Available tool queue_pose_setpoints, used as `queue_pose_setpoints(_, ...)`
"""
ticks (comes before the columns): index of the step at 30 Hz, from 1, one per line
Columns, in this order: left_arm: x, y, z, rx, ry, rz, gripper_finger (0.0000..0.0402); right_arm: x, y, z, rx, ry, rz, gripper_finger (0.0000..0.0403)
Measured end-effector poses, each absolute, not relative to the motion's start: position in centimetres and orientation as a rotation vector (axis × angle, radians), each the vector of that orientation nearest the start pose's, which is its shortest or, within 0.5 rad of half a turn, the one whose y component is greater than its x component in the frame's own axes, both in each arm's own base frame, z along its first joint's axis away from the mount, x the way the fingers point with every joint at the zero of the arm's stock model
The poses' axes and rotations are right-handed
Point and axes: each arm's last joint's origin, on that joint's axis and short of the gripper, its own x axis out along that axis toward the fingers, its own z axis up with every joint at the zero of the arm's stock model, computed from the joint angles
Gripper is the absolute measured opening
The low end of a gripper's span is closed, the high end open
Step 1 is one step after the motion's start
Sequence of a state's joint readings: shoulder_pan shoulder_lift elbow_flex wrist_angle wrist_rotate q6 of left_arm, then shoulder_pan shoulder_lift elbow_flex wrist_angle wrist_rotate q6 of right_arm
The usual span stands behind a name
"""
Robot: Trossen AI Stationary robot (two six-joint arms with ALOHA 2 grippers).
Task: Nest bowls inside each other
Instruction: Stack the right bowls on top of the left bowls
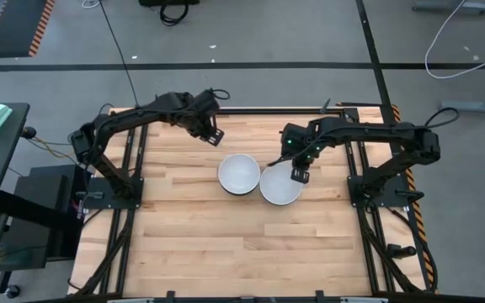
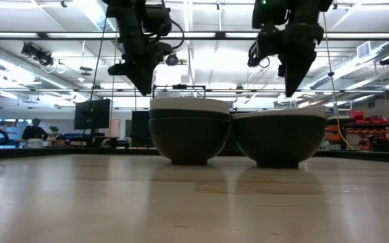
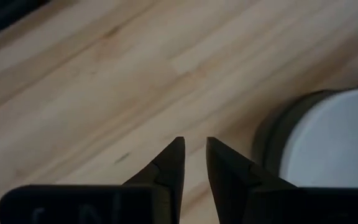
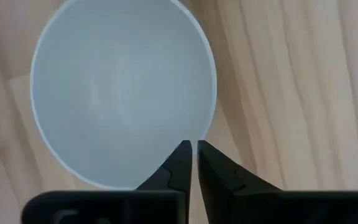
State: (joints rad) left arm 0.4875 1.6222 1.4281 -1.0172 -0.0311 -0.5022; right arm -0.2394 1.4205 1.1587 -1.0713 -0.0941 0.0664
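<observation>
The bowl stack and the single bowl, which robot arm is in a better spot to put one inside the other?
Probably the right. Its end effector hangs directly over the right bowl's rim, while the left end effector hovers above bare table, off behind the left bowl stack.

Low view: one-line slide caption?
A bowl stack and a single bowl side by side on the table, white inside and dark outside; left gripper and right gripper above them.
</observation>
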Motion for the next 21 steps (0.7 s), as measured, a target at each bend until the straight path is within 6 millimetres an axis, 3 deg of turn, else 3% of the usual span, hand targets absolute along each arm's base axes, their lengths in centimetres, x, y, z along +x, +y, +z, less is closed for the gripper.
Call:
queue_pose_setpoints(8,27.8,15.7,28.8,-0.681,1.071,0.747,0.0077,25.5,-5.6,25.8,0.341,1.339,-0.194,0.0065)
queue_pose_setpoints(21,27.9,15.6,28.8,-0.678,1.070,0.742,0.0074,27.7,-5.9,21.7,0.346,1.486,-0.185,0.0078)
